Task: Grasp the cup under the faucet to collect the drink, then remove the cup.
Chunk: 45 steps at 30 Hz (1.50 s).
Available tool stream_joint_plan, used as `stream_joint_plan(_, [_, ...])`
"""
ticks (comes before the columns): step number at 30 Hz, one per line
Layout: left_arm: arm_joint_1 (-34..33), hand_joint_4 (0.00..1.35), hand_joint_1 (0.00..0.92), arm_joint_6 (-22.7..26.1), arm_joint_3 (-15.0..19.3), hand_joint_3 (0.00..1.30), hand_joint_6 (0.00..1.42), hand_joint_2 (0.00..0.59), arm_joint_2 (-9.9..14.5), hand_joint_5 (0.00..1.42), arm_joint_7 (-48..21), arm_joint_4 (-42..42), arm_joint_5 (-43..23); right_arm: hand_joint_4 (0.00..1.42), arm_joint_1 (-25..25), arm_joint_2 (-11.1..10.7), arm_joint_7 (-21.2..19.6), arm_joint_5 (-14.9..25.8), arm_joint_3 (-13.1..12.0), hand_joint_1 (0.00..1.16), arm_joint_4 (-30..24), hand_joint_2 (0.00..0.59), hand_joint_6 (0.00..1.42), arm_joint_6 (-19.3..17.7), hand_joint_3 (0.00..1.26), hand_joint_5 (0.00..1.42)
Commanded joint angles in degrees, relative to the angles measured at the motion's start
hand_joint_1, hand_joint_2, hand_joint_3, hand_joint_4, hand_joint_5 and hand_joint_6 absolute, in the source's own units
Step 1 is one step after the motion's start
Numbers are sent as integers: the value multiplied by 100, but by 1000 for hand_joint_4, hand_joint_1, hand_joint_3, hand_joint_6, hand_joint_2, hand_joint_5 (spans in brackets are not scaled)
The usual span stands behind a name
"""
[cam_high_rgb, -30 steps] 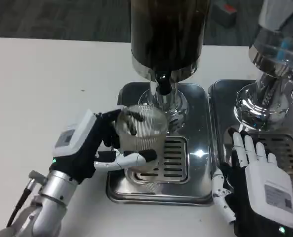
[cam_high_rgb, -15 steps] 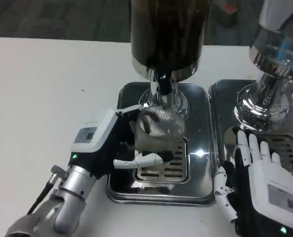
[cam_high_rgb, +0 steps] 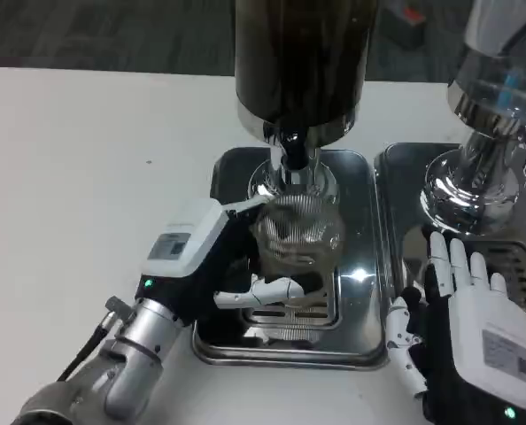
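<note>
Because the drink must fall straight into it, the left hand (cam_high_rgb: 212, 266) grips the ribbed clear cup (cam_high_rgb: 296, 232) just below the faucet (cam_high_rgb: 291, 149) over the drip tray (cam_high_rgb: 351, 345), while the right hand (cam_high_rgb: 462, 323) waits flat, fingers loosely spread, holding nothing.

Left hand (cam_high_rgb: 212, 266) curled in a grip; right hand (cam_high_rgb: 462, 332) flat, fingers spread.
</note>
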Motion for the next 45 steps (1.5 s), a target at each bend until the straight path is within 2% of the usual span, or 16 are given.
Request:
stream_joint_plan(1, [78,385,68,-72,-49,269,619,43,139,639,79,-26,-14,0,-11,18,-43,-14,-9,0,24,586,0,16,26,0])
stream_joint_plan(5, [158,346,4,-115,38,242,553,22,177,598,52,-25,-137,0,-35,2,-23,-1,-15,0,40,586,0,4,25,0])
stream_joint_plan(9, [227,235,0,-272,134,102,361,0,253,476,-121,-49,-346,0,-55,-40,4,14,-32,0,49,586,0,-12,25,0])
stream_joint_plan(13, [337,150,0,-581,317,38,284,0,393,420,-466,-85,-717,0,-98,-141,82,3,-34,0,62,586,0,-28,25,0])
stream_joint_plan(16, [483,7,0,-590,435,1,157,29,552,288,-662,-326,-866,0,-157,-206,228,-50,-33,0,82,586,0,45,22,0])
stream_joint_plan(22, [1083,0,0,-784,952,0,6,61,912,100,-1215,-1078,-1501,0,-197,-362,319,-279,5,0,56,585,0,125,12,0])
stream_joint_plan(26, [1379,0,0,-968,1260,0,0,70,1053,10,-1679,-1505,-1933,0,-231,-478,400,-477,49,0,96,584,0,148,0,0])
stream_joint_plan(32, [1750,0,0,-1161,1631,0,0,79,1071,0,-2552,-2320,-2781,0,-232,-576,507,-552,30,0,78,566,0,160,0,0])
stream_joint_plan(35, [1890,0,0,-1063,1755,0,0,82,1055,0,-3081,-2872,-3271,0,-238,-594,551,-591,32,0,73,563,0,180,0,0])
stream_joint_plan(40, [1968,0,0,-834,1798,0,0,85,983,0,-4312,-3711,-4584,0,-214,-587,597,-577,15,0,78,556,0,185,0,0])
stream_joint_plan(45, [1950,0,0,-553,1852,0,0,86,916,0,-5199,-4116,-5142,0,-168,-558,548,-553,-15,0,68,554,0,188,0,0])
